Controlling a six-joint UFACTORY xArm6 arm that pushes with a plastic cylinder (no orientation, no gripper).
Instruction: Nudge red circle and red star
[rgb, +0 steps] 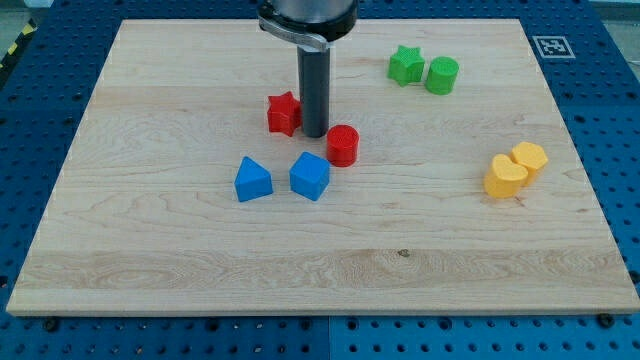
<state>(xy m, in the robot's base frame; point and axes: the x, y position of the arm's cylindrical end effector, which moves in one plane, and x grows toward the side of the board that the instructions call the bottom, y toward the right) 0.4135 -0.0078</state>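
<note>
The red star (283, 113) lies left of centre on the wooden board (200, 250). The red circle (343, 145) lies a little to its lower right. My tip (314, 134) stands between the two, close against the red star's right side and just up and left of the red circle. The dark rod rises from there to the view's top.
Two blue blocks (253, 180) (310, 176) lie just below the red ones. A green star (405, 66) and a green circle (441, 76) lie at the upper right. Two yellow blocks (506, 176) (529, 158) touch each other at the right.
</note>
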